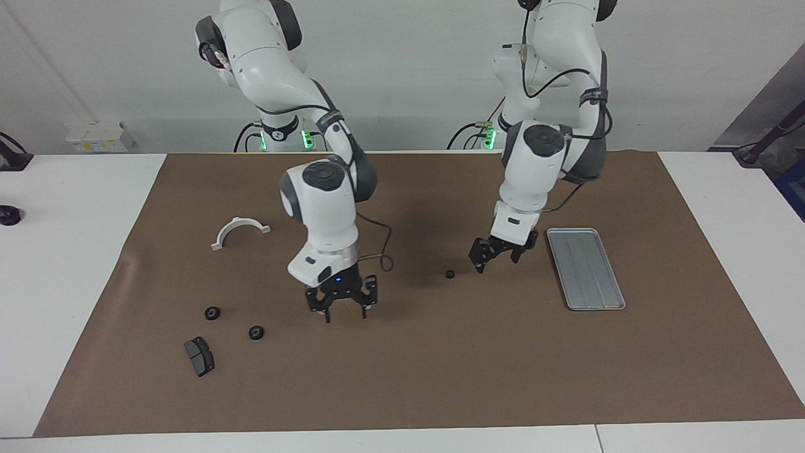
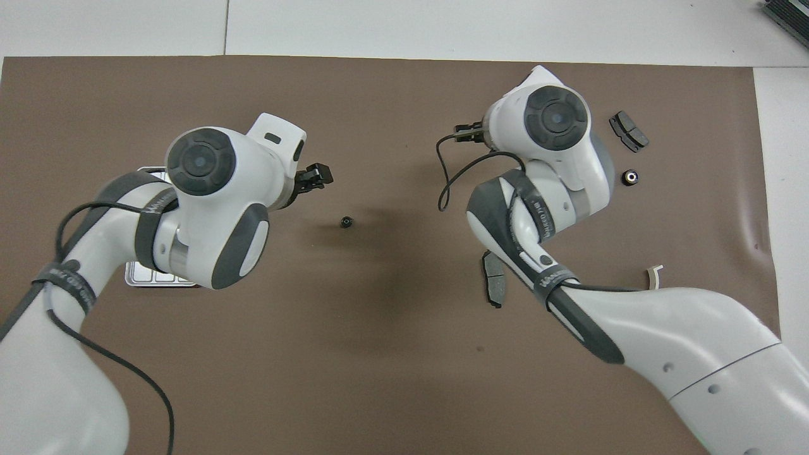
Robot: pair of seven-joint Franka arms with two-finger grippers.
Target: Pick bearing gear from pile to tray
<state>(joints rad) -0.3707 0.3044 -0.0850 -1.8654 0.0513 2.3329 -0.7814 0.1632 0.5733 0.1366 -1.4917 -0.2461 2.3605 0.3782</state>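
Note:
One small black bearing gear [image 1: 450, 274] [image 2: 346, 222] lies alone on the brown mat near the middle. My left gripper [image 1: 495, 262] [image 2: 318, 175] hangs open and empty just beside it, between it and the silver-grey tray [image 1: 586, 268]. In the overhead view the left arm covers most of the tray [image 2: 141, 171]. Two more bearing gears [image 1: 212, 313] [image 1: 256, 332] lie toward the right arm's end. My right gripper [image 1: 345, 316] is open and empty, low over bare mat beside them. Its own arm hides it in the overhead view, where only one of those gears [image 2: 629, 178] shows.
A dark brake pad [image 1: 199, 356] [image 2: 629, 131] lies by the two gears. A second brake pad [image 2: 494, 285] lies nearer the robots, partly under the right arm. A white curved bracket [image 1: 239, 229] sits nearer the robots at the right arm's end.

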